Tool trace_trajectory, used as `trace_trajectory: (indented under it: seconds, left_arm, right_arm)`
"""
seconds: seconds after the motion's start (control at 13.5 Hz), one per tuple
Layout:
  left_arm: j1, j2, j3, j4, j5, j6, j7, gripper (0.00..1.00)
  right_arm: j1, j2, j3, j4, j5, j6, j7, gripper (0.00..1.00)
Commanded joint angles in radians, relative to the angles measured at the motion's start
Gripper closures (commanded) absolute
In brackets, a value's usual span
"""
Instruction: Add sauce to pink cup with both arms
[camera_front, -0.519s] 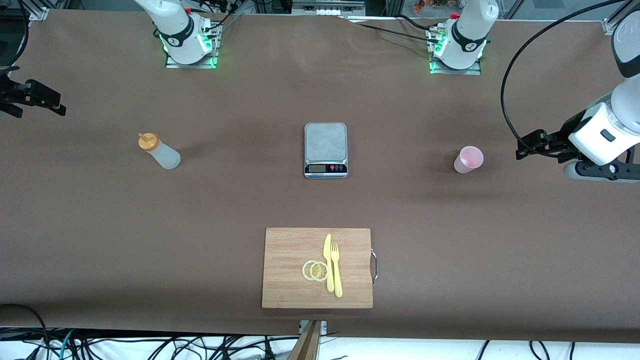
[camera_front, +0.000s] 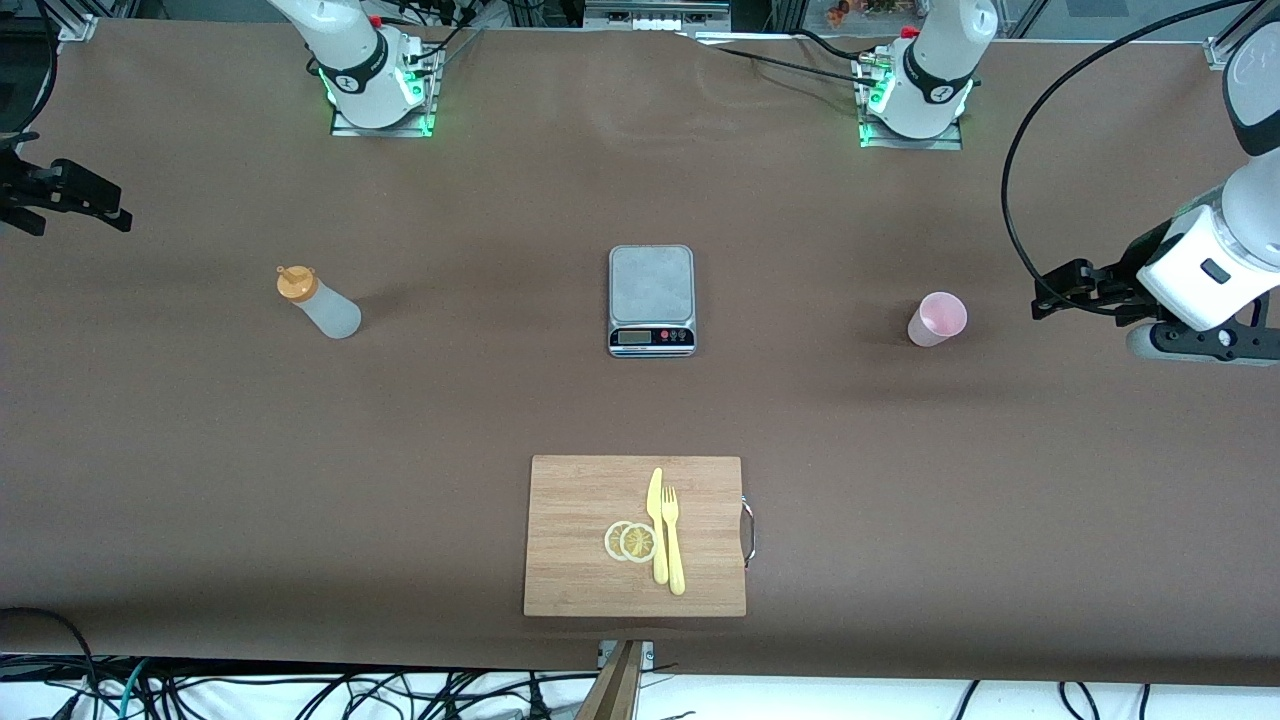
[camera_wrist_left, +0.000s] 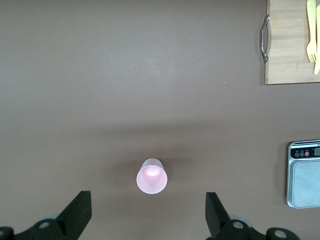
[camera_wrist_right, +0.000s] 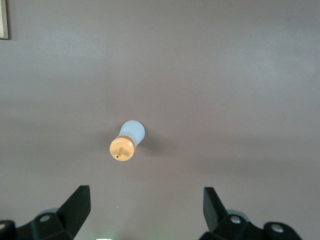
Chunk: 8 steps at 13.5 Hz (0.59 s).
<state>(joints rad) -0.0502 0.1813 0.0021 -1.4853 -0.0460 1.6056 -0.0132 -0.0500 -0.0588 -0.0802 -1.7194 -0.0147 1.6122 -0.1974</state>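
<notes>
The sauce bottle (camera_front: 318, 302), whitish with an orange cap, stands on the brown table toward the right arm's end. The pink cup (camera_front: 937, 319) stands upright and empty toward the left arm's end. My left gripper (camera_front: 1048, 298) is open and empty in the air beside the cup, at the table's end. In the left wrist view the cup (camera_wrist_left: 152, 176) lies ahead of the open gripper (camera_wrist_left: 148, 216). My right gripper (camera_front: 115, 212) is open and empty at the other end of the table. In the right wrist view the bottle (camera_wrist_right: 127, 141) lies ahead of the open gripper (camera_wrist_right: 145, 207).
A grey kitchen scale (camera_front: 651, 300) sits mid-table between bottle and cup. A wooden cutting board (camera_front: 570, 500) with a yellow knife, a yellow fork (camera_front: 672, 540) and lemon slices (camera_front: 630, 541) lies nearer to the front camera. The scale (camera_wrist_left: 304, 174) and board (camera_wrist_left: 287, 45) also show in the left wrist view.
</notes>
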Motion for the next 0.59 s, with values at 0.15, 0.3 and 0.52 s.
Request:
trace_trajectory:
  seconds: [0.15, 0.3, 0.52]
  left_arm:
    - [-0.003, 0.018, 0.015, 0.040, -0.037, -0.021, -0.002, 0.00]
    - [-0.003, 0.020, 0.016, 0.037, -0.034, -0.021, -0.004, 0.00]
    - [0.010, 0.029, 0.016, 0.037, -0.026, -0.021, 0.015, 0.00]
  right_arm:
    - [-0.007, 0.002, 0.002, 0.009, 0.005, -0.003, -0.013, 0.00]
    - [-0.007, 0.002, 0.002, 0.009, 0.005, -0.003, -0.013, 0.00]
    - [-0.007, 0.001, 0.002, 0.009, 0.005, -0.003, -0.013, 0.00]
